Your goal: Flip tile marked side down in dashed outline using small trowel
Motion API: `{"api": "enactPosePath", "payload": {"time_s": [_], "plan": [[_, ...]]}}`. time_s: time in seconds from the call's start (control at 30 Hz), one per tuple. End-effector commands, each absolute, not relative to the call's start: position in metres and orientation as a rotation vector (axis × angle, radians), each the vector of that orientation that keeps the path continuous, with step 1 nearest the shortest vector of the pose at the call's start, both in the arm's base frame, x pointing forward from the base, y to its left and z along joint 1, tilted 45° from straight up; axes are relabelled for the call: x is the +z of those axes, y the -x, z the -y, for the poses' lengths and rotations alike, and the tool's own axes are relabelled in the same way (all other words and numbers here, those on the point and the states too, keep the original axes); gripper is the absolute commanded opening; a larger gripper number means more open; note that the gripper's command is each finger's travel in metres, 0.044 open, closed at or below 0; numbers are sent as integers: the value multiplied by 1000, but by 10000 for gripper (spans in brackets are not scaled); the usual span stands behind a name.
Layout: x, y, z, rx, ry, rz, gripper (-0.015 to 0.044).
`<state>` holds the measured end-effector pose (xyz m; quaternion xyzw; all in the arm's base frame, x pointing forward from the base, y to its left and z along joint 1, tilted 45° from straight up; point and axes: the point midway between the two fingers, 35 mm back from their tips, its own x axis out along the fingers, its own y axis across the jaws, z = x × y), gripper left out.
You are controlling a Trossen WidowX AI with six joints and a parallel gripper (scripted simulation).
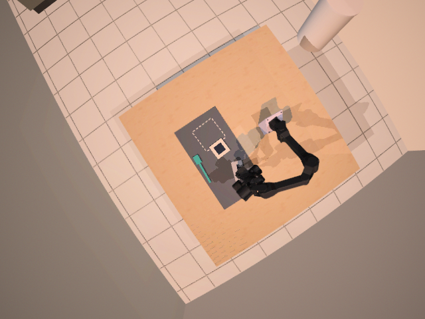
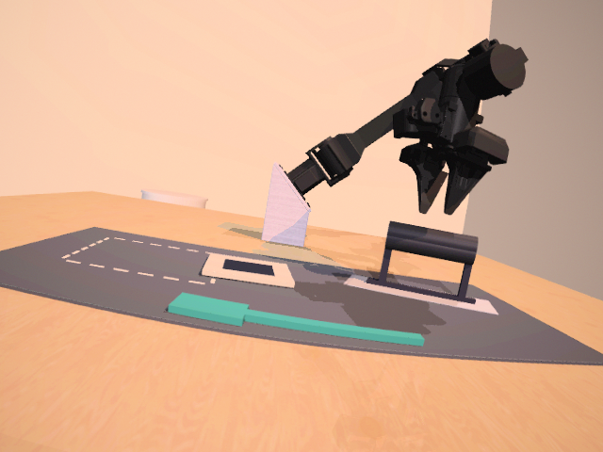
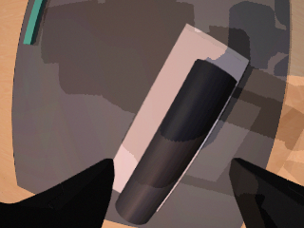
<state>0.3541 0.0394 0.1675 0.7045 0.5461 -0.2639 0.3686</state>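
My gripper (image 2: 436, 212) (image 3: 172, 161) is open and empty. Its fingertips hang above a trowel-like tool (image 1: 234, 168) (image 2: 431, 243) (image 3: 182, 133) with a long pale flat base and a raised dark round handle. The tool stands upright on the mat (image 1: 185, 131) (image 2: 39, 263); in the wrist view its handle runs diagonally below the fingers. The square pale tile (image 1: 219, 148) (image 2: 248, 268) lies flat with its dark square mark facing up. It overlaps the near end of the dashed outline (image 1: 211, 119) (image 2: 94, 265), most of it outside. The arm partly hides the tool in the top view.
A green flat tool (image 1: 196, 159) (image 2: 209, 309) (image 3: 34, 21) with a thin handle lies along the mat's edge, beside the tile. The arm's pale wedge-shaped base (image 2: 285, 214) stands on the wooden table (image 1: 236, 68) beyond the mat. A large white cylinder (image 1: 326, 24) is past the table's corner.
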Motion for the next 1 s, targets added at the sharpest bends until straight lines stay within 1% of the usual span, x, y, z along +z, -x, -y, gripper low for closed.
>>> {"api": "enactPosePath", "payload": {"time_s": [0.0,0.97], "plan": [[163,-352,-40,-573,-1680,-1369,300],[152,-341,-52,-55,-846,-1107,300]]}}
